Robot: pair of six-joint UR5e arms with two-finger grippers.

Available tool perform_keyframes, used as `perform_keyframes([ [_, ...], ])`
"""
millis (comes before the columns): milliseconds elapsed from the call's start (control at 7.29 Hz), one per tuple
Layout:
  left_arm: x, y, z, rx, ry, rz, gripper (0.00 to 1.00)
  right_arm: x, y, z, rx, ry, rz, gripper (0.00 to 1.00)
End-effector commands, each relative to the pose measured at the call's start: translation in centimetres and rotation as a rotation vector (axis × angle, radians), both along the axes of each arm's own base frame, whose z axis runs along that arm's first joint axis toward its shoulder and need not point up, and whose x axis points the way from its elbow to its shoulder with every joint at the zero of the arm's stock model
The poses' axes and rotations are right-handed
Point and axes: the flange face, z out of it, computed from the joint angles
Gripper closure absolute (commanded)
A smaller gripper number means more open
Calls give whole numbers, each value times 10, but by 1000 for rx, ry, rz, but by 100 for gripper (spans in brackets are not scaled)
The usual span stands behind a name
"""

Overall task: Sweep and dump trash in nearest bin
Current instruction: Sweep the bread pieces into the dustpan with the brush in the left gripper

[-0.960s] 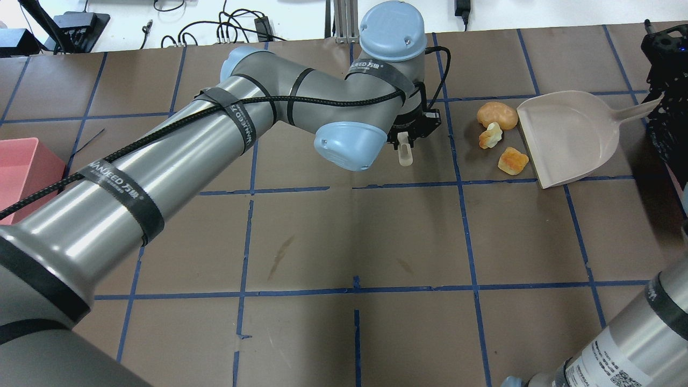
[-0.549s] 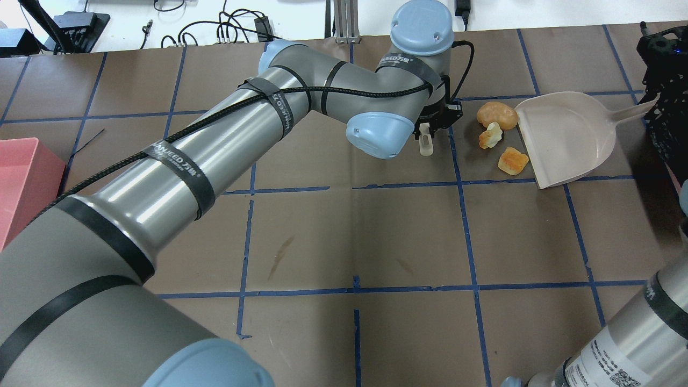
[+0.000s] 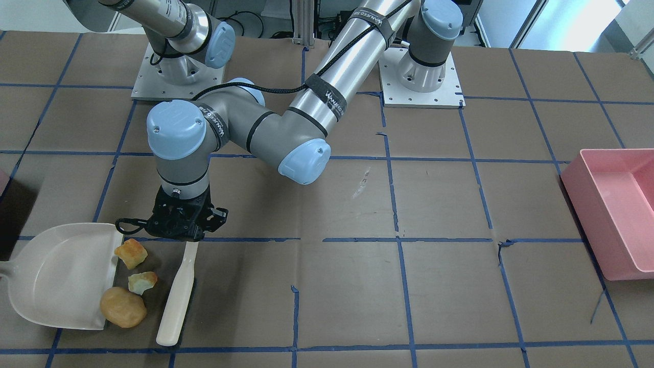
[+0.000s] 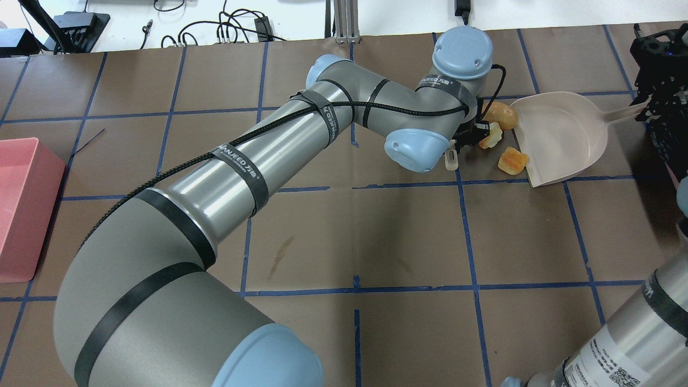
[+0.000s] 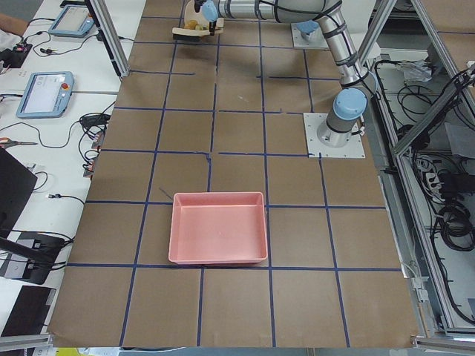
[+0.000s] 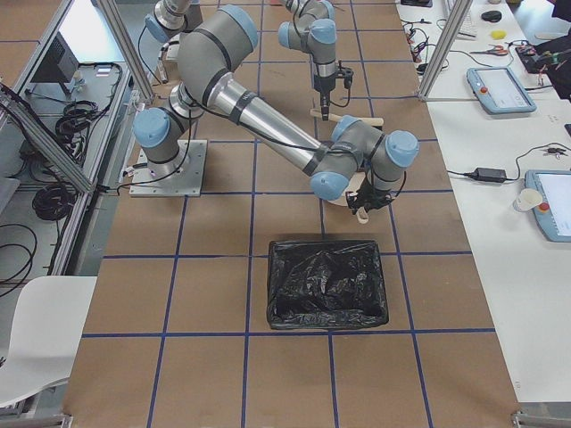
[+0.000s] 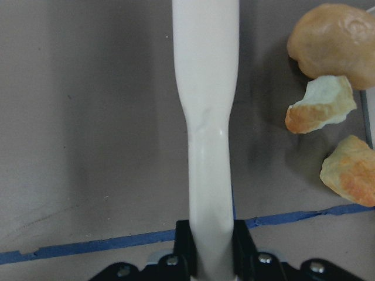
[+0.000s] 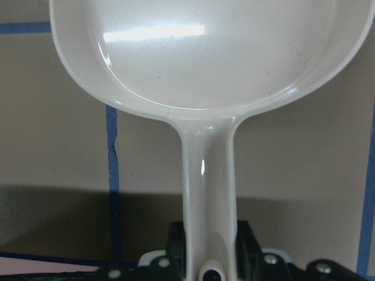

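Observation:
My left gripper (image 3: 186,232) is shut on a cream scraper (image 3: 176,296) that slants down to the table, just beside the trash. The tan lump (image 3: 122,306), the pale chunk (image 3: 143,282) and the golden chunk (image 3: 131,253) lie between the scraper and the mouth of a cream dustpan (image 3: 56,276). In the left wrist view the scraper (image 7: 206,117) runs up the middle and the lump (image 7: 334,38) is at top right. My right gripper (image 8: 208,252) is shut on the dustpan's handle (image 8: 208,175). A thin pink sliver of the bin (image 8: 58,264) shows below it.
A large pink tub (image 4: 21,204) stands far off at the table's left end. A container lined with a black bag (image 6: 328,283) stands beside the dustpan's end of the table. Blue tape lines cross the brown table top (image 4: 355,236).
My left arm has swung right with the scraper, from well short of the trash to right beside it. The dustpan has shifted slightly. The food bits have barely moved.

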Motion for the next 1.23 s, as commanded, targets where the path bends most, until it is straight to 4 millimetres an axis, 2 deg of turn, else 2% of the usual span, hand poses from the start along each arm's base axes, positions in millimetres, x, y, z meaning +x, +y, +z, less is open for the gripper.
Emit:
perform_keyframes([
  [0, -7, 3, -5, 3, 0, -9, 99, 0, 0, 0, 1, -1, -2, 100],
  [274, -24, 16, -27, 11, -12, -46, 99, 1, 0, -1, 0, -7, -4, 100],
  [549, -27, 16, -28, -7, -4, -78, 99, 3, 0, 2, -2, -14, -5, 100],
  [1097, -54, 46, -33, 2, -5, -105, 99, 5, 0, -3, 2, -26, -6, 100],
])
